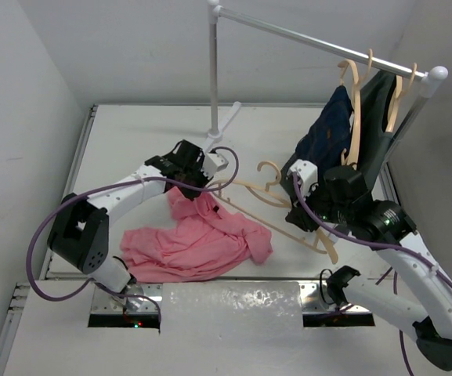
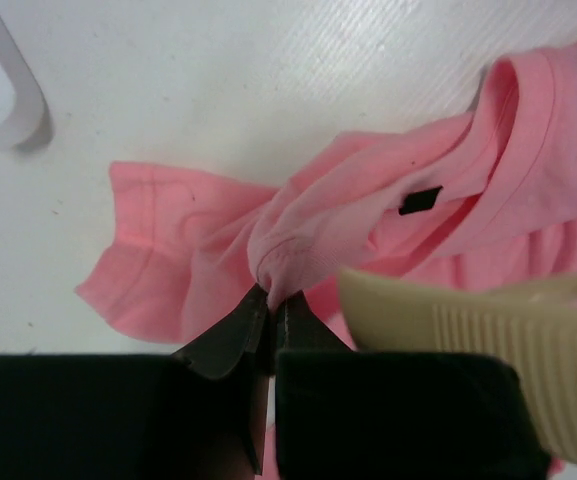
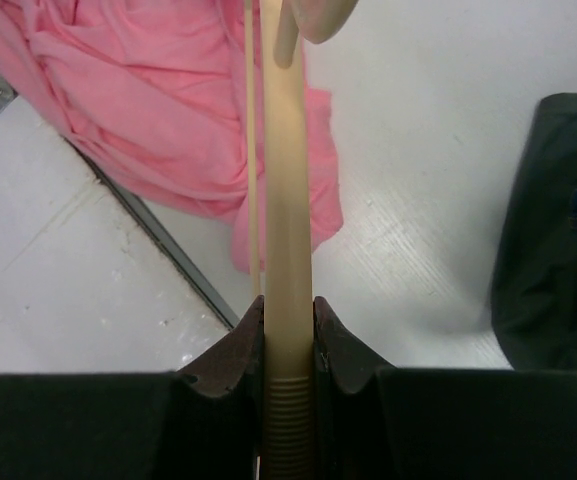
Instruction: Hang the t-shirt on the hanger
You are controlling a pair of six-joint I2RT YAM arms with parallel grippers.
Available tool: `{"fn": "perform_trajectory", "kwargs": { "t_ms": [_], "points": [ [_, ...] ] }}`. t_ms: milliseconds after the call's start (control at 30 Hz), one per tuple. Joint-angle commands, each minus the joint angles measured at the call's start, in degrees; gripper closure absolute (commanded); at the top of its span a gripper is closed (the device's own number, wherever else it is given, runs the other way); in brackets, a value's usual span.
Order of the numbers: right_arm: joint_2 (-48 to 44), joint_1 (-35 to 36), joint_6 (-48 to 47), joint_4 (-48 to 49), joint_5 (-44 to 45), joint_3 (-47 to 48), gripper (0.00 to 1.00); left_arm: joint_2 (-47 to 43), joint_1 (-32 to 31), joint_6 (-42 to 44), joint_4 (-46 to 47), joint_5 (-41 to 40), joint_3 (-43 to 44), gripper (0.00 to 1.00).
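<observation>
The pink t-shirt [image 1: 194, 243] lies crumpled on the white table, left of centre. My left gripper [image 1: 185, 186] hangs over its far edge, shut on a fold of cloth near the collar. In the left wrist view this gripper [image 2: 271, 300] pinches the ribbed neckline of the t-shirt [image 2: 368, 200], with one tan end of the hanger [image 2: 488, 330] just to the right. The pale wooden hanger [image 1: 280, 207] is held tilted, one arm reaching over the shirt. My right gripper [image 1: 305, 221] is shut on its other arm; the right wrist view shows the gripper [image 3: 289, 310] clamping the hanger [image 3: 289, 200] beside the t-shirt [image 3: 168, 110].
A white clothes rack [image 1: 320, 39] crosses the back right, with a navy garment [image 1: 327, 129] and a black garment [image 1: 378, 117] hanging on wooden hangers close behind my right arm. The rack's foot [image 1: 226, 121] rests just beyond my left gripper. A metal strip [image 1: 233, 301] runs along the table's front edge.
</observation>
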Motion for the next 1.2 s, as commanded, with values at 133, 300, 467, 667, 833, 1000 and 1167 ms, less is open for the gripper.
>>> {"fn": "perform_trajectory", "kwargs": {
  "t_ms": [133, 300, 467, 667, 833, 1000, 1167],
  "points": [
    [-0.7, 0.2, 1.2, 4.2, -3.1, -4.9, 1.0, -1.4, 0.5, -0.5, -0.6, 2.6, 3.6, 1.0],
    [1.6, 0.2, 1.2, 9.1, -2.5, -7.1, 1.0, -2.9, 0.5, 1.5, -0.9, 3.6, 2.5, 1.0],
    [5.1, 0.3, 1.1, 13.5, -0.7, -6.9, 1.0, -3.5, 0.4, 1.5, -0.7, 5.6, 2.3, 1.0],
    [7.5, 1.1, -2.2, 16.0, 3.4, -5.1, 1.0, -3.7, 0.5, 1.7, -1.4, 8.2, 3.3, 1.0],
    [8.3, 2.2, -7.1, 15.6, 3.2, -2.6, 1.0, -3.8, 0.5, 2.4, -0.8, 7.7, 3.7, 1.0],
    [8.0, 4.7, -8.8, 19.0, 4.9, -5.9, 1.0, -2.9, 0.4, 2.9, -1.5, 9.2, 8.3, 1.0],
    [6.3, 9.1, -12.5, 22.6, 16.6, -4.7, 1.0, -3.6, 0.4, 4.0, -2.3, 9.2, 5.7, 1.0]
  ]
}}
